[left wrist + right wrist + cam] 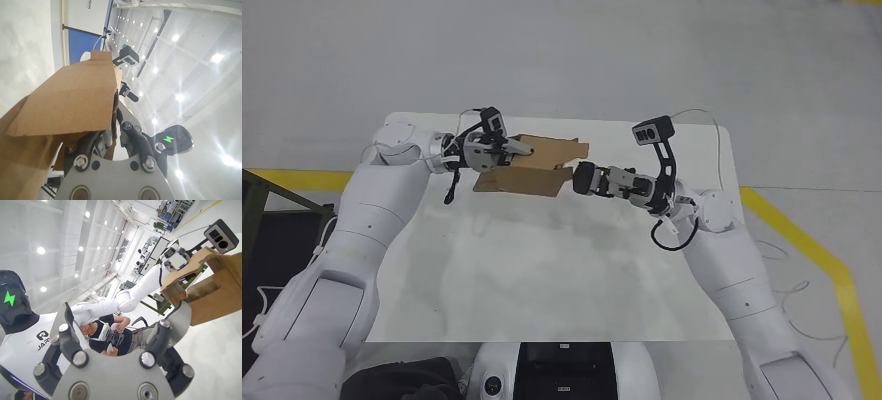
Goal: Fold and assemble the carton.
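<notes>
Carton [527,180] seemingly pinched by left tool [525,150]; right tool [577,178] spread beside it.

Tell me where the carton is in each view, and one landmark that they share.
Top view: the carton is at the table's far middle, between the left gripper and the right gripper.
Left wrist view: the carton is close up, clamped in the left gripper.
Right wrist view: the carton is beside one finger of the right gripper.
Shared landmark: the left gripper on the carton's edge.
</notes>
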Controlling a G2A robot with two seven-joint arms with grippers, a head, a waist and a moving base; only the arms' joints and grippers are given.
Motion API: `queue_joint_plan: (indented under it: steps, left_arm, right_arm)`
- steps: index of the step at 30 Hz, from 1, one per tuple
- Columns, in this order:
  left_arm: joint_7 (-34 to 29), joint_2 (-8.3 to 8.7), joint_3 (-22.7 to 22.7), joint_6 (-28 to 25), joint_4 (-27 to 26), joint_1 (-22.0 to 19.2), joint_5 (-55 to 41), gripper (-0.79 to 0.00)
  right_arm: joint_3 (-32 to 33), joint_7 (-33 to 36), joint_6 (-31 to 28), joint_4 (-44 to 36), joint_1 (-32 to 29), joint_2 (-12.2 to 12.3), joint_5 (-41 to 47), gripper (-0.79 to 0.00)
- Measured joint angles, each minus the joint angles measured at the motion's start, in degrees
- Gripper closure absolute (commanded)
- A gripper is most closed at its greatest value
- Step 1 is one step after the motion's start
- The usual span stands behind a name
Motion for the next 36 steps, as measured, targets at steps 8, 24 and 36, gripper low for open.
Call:
queue_joint_plan:
  steps: [8,24,36]
  left_arm:
    - [0.1,0.46,1.0,1.5,-1.8,0.2,-1.4,0.0]
    - [0.1,1.8,4.7,3.6,-3.9,-0.2,-5.2,0.0]
    - [0.1,3.13,7.6,4.8,-3.2,-1.0,-9.1,0.0]
  right_arm:
    - [-1.7,0.6,-0.1,0.8,0.9,-0.4,1.0,-0.785]
    - [-5.2,2.5,-0.7,2.4,2.2,-1.3,2.9,-0.785]
    - [-0.4,1.9,-3.1,0.2,-0.1,-0.2,3.7,-0.785]
